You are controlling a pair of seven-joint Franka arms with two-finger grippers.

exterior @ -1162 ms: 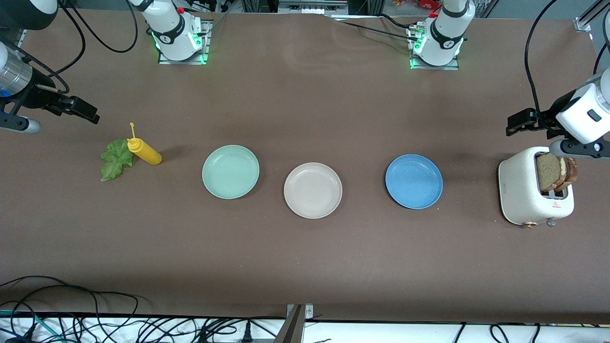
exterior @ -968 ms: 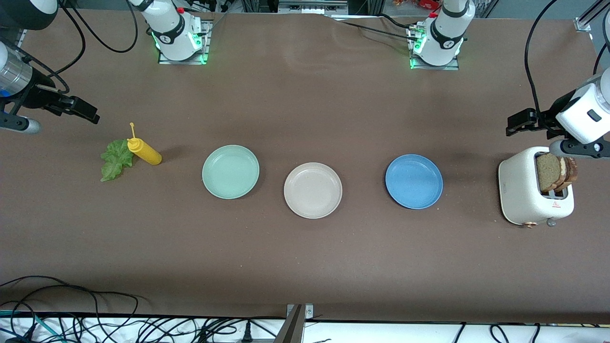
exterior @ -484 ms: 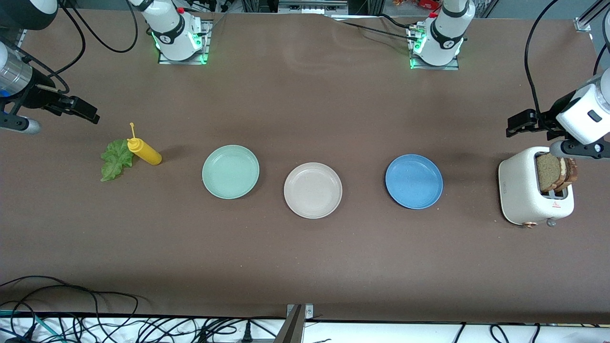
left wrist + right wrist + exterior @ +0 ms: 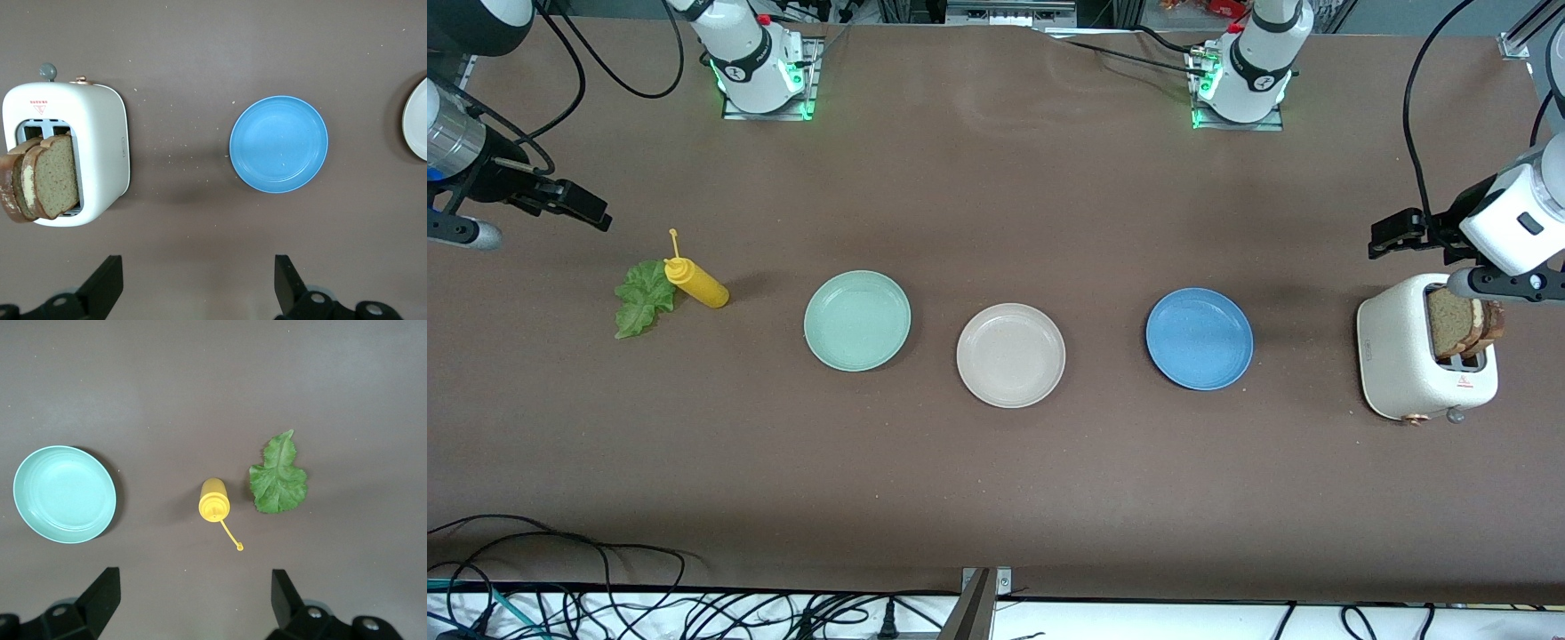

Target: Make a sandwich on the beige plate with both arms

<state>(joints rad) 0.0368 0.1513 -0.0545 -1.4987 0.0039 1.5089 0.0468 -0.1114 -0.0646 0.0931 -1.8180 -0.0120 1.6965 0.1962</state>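
The beige plate (image 4: 1010, 355) is sitting bare on the brown table (image 4: 996, 462), and everything else is lying in a loose row to either side of it. Just beside it toward the right arm's end, the mint green plate (image 4: 857, 320) is resting slightly farther from the front camera; toward the left arm's end, a little apart, the blue plate (image 4: 1199, 338) is lying flat. Past the blue plate, at the left arm's end, the white toaster (image 4: 1400, 360) is standing with two bread slices (image 4: 1454, 320) sticking up out of its slots, both leaning a little. Past the mint green plate, at the right arm's end, the yellow squeeze bottle (image 4: 696, 283) is standing upright with its open cap strap pointing away from the front camera, and the lettuce leaf (image 4: 641, 299) is lying touching or just beside it. The left gripper (image 4: 1396, 233) is hanging in the air over the table just beside the toaster, its fingers (image 4: 103, 288) standing wide apart and holding nothing. The right gripper (image 4: 578, 205) is hovering over the table near the lettuce leaf, its fingers (image 4: 100, 597) also spread wide and holding nothing.
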